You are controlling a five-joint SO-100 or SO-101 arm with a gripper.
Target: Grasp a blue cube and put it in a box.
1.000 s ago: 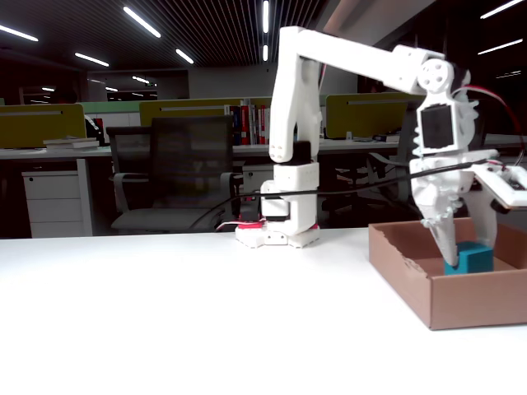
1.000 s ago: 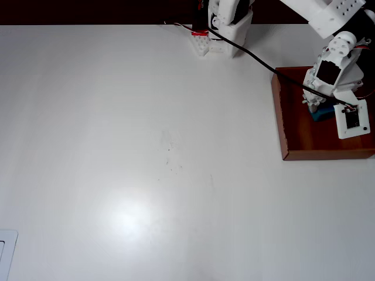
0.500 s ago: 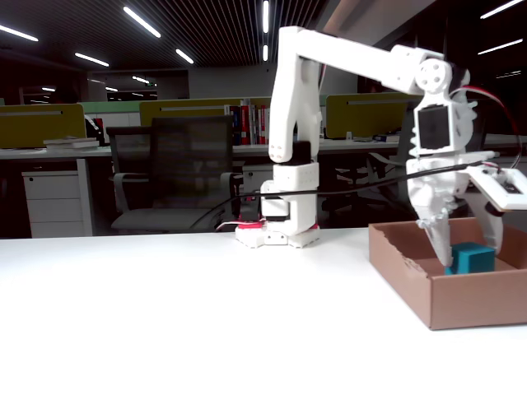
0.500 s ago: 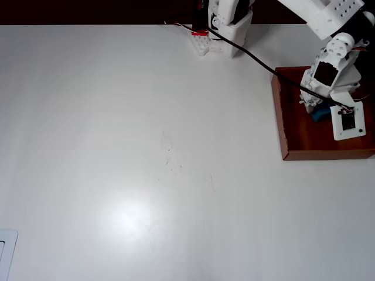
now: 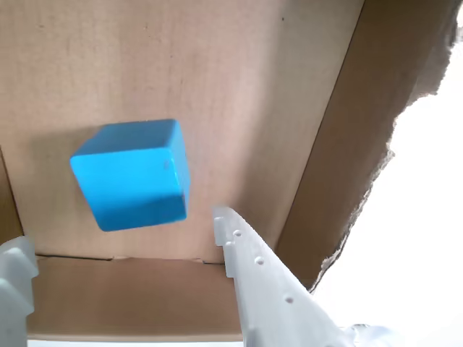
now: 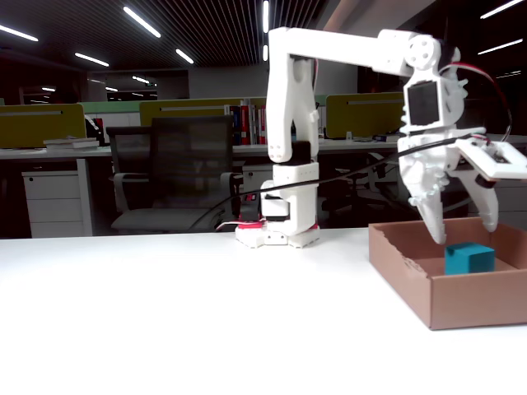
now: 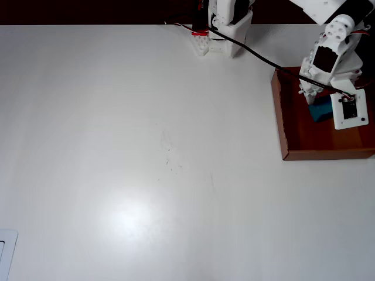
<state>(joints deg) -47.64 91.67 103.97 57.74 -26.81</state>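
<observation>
Blue cube [image 6: 469,258] sits on the floor of the box [image 6: 445,306]. Above it, the gripper [image 6: 461,229] hangs spread wide, holding nothing.

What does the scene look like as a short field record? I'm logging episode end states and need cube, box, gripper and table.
blue cube: resting on the floor of the box, free of the fingers
box: open brown cardboard tray, at the right of the table in the fixed view, rim ragged
gripper: open, raised above the cube, jaws spread
table: white, bare apart from the box and the arm base
task state: cube appears delivered
</observation>
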